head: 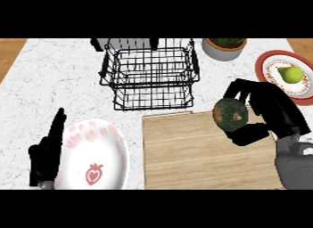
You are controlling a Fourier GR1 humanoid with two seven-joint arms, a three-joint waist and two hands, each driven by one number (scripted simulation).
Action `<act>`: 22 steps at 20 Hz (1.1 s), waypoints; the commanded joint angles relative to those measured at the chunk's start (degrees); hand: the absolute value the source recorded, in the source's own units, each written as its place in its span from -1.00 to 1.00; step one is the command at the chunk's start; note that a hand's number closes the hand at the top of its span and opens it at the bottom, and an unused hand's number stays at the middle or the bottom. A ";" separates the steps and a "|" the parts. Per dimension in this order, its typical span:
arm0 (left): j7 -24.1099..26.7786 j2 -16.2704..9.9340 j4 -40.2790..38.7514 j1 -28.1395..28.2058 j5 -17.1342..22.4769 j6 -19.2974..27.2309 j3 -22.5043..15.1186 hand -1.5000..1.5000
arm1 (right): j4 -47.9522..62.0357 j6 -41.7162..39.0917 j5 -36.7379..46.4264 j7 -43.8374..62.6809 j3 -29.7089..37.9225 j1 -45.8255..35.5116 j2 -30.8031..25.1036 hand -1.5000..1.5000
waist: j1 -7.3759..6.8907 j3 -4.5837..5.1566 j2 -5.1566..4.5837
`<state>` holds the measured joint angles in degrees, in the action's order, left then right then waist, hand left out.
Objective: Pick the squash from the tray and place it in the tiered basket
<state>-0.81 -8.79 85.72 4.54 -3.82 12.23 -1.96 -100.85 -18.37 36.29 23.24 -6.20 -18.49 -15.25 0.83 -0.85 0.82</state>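
The right hand's fingers (241, 91) curl over the top of the squash (230, 115) and the thumb hooks in from below, so the right hand (272, 111) is wrapped round it, clasping the dark green, brown-blotched fruit between fingers and thumb; the squash shows at the left side of the palm, over the right part of the wooden tray (185, 151), and whether its underside touches the board cannot be told; behind the hand the grey forearm (298, 164) comes in from the lower right corner; the tray is a pale wooden slab lying on the white marbled counter (53, 80), its far edge just in front of the tiered basket (150, 73); the basket is black wire, standing at the counter's middle, far side, well apart from the squash, with no fruit to be seen inside; to the right of the basket stands a grey pot with a green plant (225, 46), and beyond the right hand lies a red-rimmed plate (310, 95) carrying a green pear (291, 73); at the left, a white plate with pink spots and a strawberry mark (92, 156) lies beside the tray; the left hand (47, 153) rests at that plate's left edge, fingers straight, pressed together and pointing away from the robot, holding nothing.
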 commanded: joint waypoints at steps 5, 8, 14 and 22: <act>-1.08 2.33 -1.51 4.68 0.59 -1.58 -2.59 0.00 | -14.24 -6.41 -8.10 4.61 9.58 -8.46 -5.12 1.00 | -0.51 0.90 -0.50; -2.12 2.40 -0.90 4.68 0.21 -1.59 -2.97 0.00 | -14.77 -8.30 -9.15 10.20 10.00 -12.69 -4.79 1.00 | -0.93 0.91 -0.59; -0.83 2.50 -4.94 0.60 0.59 -2.22 -1.67 0.00 | -11.54 -10.54 -10.99 20.04 10.03 -25.16 -3.94 1.00 | -1.13 0.97 -0.76; -3.84 3.13 -4.95 -3.77 -0.28 -1.34 -1.61 0.00 | 6.94 -3.10 -4.11 16.74 6.98 -35.58 0.27 1.00 | -1.80 0.91 -1.15</act>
<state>-1.67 -8.33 84.76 3.14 -4.76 11.49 -2.21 -100.87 -24.06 29.79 40.38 2.21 -49.17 -16.84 -1.11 -0.77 0.29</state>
